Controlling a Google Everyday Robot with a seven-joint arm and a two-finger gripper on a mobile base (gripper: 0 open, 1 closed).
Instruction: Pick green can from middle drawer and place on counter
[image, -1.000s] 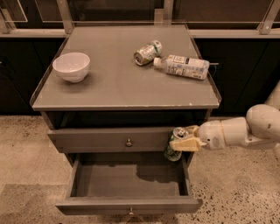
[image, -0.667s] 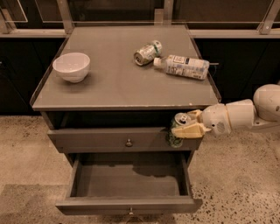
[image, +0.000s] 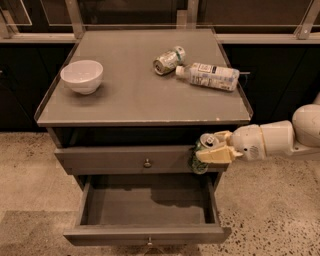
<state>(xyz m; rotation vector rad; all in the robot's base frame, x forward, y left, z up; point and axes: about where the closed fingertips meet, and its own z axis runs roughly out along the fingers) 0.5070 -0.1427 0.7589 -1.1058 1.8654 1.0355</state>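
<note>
Just under the rim of the counter (image: 145, 121), the gripper (image: 209, 152) had its fingers (image: 218, 155) clamped on the green can (image: 196, 161), above the right wall of the open middle drawer (image: 145, 204).

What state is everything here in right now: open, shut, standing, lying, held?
small dark green drink can: held in the air, below the flat grey counter.
wide grey middle drawer: pulled open.
grey upper drawer with brass knob: shut.
robot's pale two-finger hand: shut on that can, by the upper drawer's right end.
round white bowl: upright on the counter.
pale silver-and-green can: lying on its side.
labelled plastic bottle: lying on its side.
</note>
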